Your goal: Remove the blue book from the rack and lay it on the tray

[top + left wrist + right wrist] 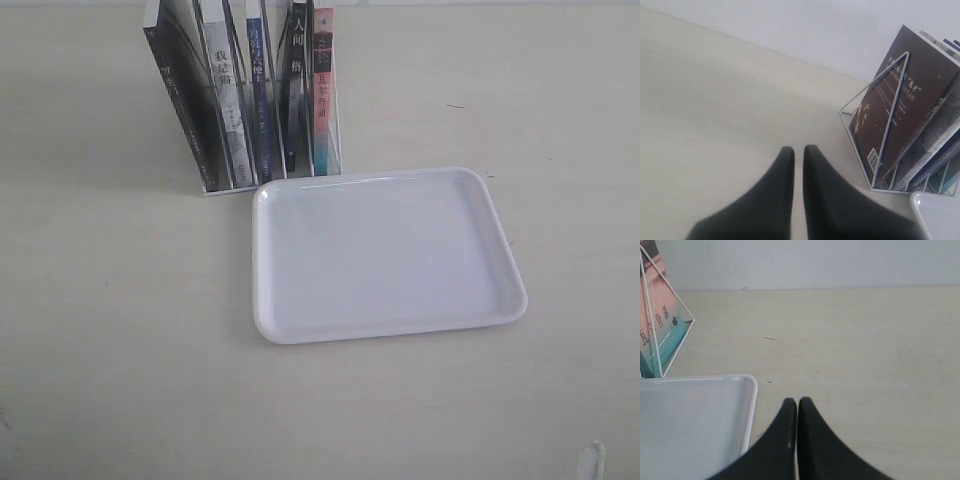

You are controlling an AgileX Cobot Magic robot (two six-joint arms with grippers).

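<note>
A pale beige wooden tabletop (120,350) fills the exterior view. On it lies the plain white rectangular plastic tray (380,260) with rounded corners and a low raised rim, lying flat, its far left corner just beside the foot of the rack.

The rack (222,188) stands behind the tray; in the wrist views it shows as thin white wire bent into triangular dividers (890,115). Five books stand spine-out in its slots, the three left ones leaning a little to the left in the exterior view. From the left these are a large black-spined book (180,90), a white-spined book (225,90), the blue book (259,110), a second black-spined book (296,80) and a pink-red-spined book (322,90).

The blue book, thin with a narrow dark blue spine and white characters, is in the middle slot, between the white spine and the second black spine, and is not on the tray.

The left gripper (798,152), with black tapered fingers, hangs over bare tabletop near the rack's outer end, where the large book's dark cover shows. Its fingers are brought together, with only a thin slit between them, and hold nothing.

The right gripper (797,401) hangs over the table just beside the tray's edge, its fingertips pressed together on nothing.
</note>
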